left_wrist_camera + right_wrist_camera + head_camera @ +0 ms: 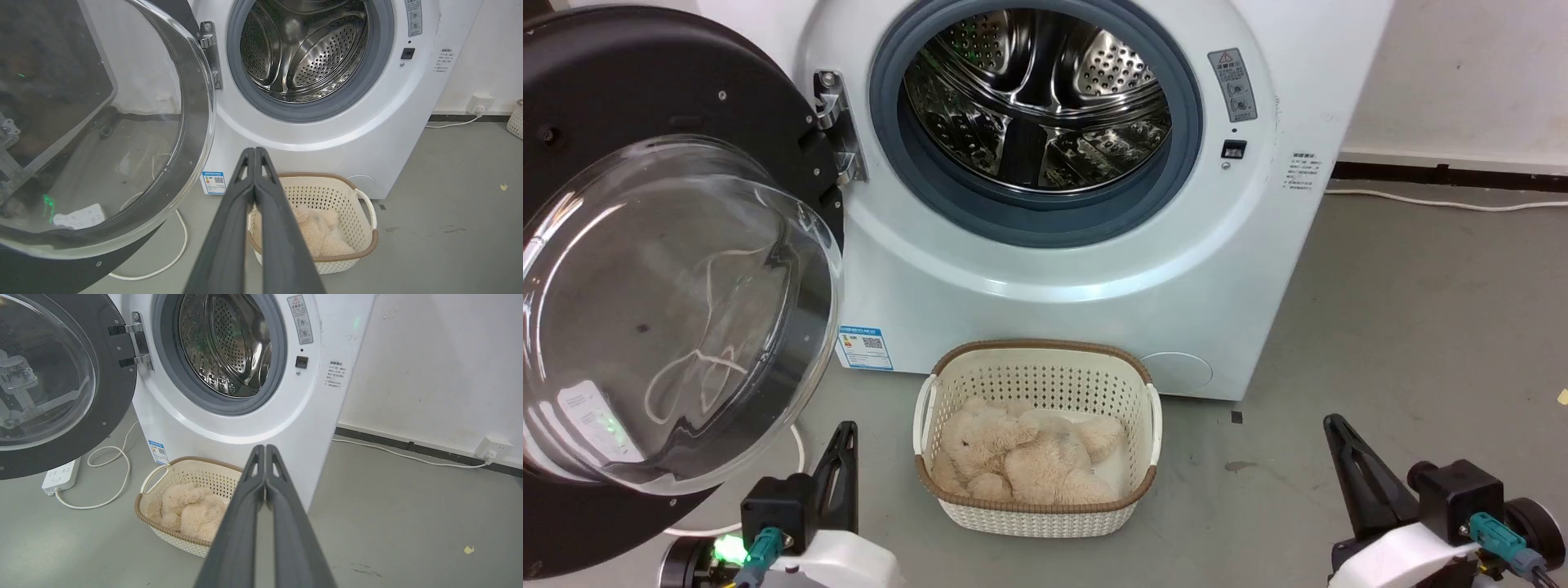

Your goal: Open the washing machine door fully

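The washing machine door [621, 106], round and glossy black with a bulging clear glass bowl [670, 310], stands swung wide to the left on its metal hinge [837, 122]. It also shows at the left as the door [102, 122] and the door [110, 388]. The steel drum opening [1037, 98] lies bare behind it. My left gripper [848, 429] sits low, just right of the door's lower rim, apart from it, fingers pressed together with nothing held. My right gripper [1331, 423] is at the lower right, also shut and holding nothing. In the wrist views the left gripper [254, 150] and right gripper [264, 447] show fingertips touching.
A cream woven basket [931, 392] with a beige plush toy [1021, 457] stands on the grey floor before the machine, between my arms. A white power strip [61, 475] and its looped cable [114, 473] lie under the door. A wall and socket [494, 447] stand at the right.
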You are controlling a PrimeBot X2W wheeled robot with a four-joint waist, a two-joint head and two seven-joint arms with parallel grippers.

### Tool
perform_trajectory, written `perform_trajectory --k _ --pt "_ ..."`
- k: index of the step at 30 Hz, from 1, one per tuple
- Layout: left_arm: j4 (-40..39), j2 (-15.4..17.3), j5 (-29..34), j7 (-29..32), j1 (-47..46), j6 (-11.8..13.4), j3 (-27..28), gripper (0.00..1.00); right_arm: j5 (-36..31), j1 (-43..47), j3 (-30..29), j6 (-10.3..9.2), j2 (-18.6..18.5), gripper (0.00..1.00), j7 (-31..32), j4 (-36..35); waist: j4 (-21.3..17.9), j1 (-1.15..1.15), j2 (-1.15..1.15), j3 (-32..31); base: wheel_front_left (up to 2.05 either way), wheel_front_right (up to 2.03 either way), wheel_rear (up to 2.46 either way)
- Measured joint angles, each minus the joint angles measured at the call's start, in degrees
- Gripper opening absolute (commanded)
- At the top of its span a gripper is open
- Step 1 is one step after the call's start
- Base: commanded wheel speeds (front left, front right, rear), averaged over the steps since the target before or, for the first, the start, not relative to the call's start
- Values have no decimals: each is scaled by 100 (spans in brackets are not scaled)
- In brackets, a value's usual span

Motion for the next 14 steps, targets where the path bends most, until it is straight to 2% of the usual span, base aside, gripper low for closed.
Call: perform_trajectory --k 14 --pt "-3 -102 199 140 -79 -152 233 0 -43 -53 36 0 1 0 176 3 -17 0 0 46 0 0 0"
